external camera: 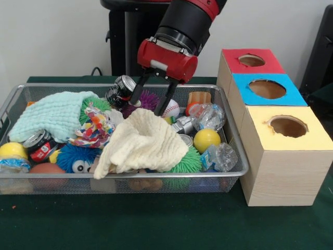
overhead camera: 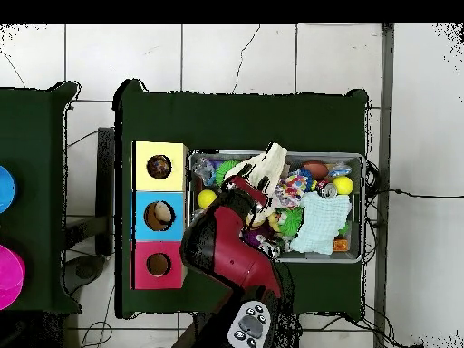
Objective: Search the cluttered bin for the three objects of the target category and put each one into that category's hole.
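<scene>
Above the wire-mesh bin [external camera: 229, 130] hangs the hand [external camera: 151, 104], its two thin black fingers spread and grasping nothing, tips just over a crumpled cream knit cloth [external camera: 143, 143] at the bin's middle. Beside that cloth lie a smooth yellow ball [external camera: 206, 139], a spiky green rubber ball [external camera: 188, 161], a dented can [external camera: 120, 91] and crinkled clear plastic [external camera: 221, 156]. Just beside the bin stands a wooden box [external camera: 276, 161] with round holes under red, blue and yellow tops.
</scene>
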You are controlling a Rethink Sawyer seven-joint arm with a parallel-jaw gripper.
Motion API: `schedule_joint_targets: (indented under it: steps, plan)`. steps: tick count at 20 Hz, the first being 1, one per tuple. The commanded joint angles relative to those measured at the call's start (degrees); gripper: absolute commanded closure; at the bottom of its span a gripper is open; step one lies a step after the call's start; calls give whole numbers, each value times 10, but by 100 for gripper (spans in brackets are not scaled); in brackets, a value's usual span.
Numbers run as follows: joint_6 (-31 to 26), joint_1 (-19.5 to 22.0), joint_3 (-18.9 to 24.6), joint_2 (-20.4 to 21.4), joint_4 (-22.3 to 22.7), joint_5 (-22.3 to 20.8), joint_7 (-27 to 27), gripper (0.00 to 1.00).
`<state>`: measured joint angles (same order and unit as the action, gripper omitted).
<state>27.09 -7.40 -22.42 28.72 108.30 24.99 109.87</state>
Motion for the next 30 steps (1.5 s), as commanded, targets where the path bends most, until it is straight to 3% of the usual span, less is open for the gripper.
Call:
schedule_joint_targets:
  steps: [1, 7, 16, 23, 30]
  plan:
    - [56, 16, 19, -43, -32, -4, 100, 0]
    - [50, 10, -2, -70, -40, 40, 74, 0]
    - [58, 55, 14, -106, -60, 4, 90, 0]
    - [86, 52, -13, -113, -42, 20, 95, 0]
    - [85, 69, -2, -127, -47, 8, 106, 0]
